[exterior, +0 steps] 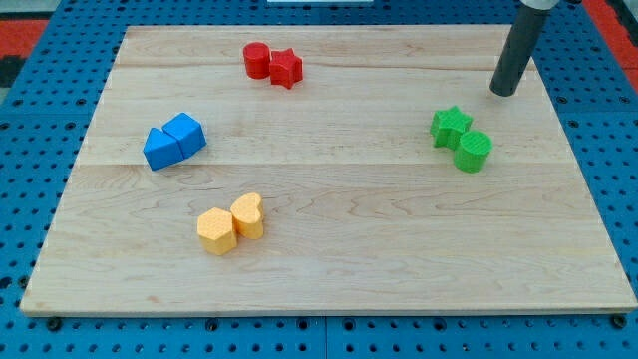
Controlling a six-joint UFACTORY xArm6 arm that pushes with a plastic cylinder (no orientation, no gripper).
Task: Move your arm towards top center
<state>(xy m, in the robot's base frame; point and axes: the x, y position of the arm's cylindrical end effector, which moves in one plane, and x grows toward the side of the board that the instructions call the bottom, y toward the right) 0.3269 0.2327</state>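
pale wood makes up the board [329,249], which lies on a blue pegboard [40,120]. four pairs of blocks sit on it, each pair touching. a red cylinder [257,60] and a red star [286,68] lie near the view's top, a little left of centre. a blue triangle [159,150] and a blue cube [185,134] sit at the view's left. a yellow hexagon [216,231] and what looks like a yellow heart [248,215] rest low and left of centre. a green star [451,127] and a green cylinder [474,151] stand at the view's right.

my tip [504,93] rests on the board at the view's upper right, near the green star, just above and to its right, not touching it. the red pair lies well apart to the view's left, and bare wood runs between it and my tip. the arm ends in a plain dark rod, pointing straight down, with no jaws to open or close.
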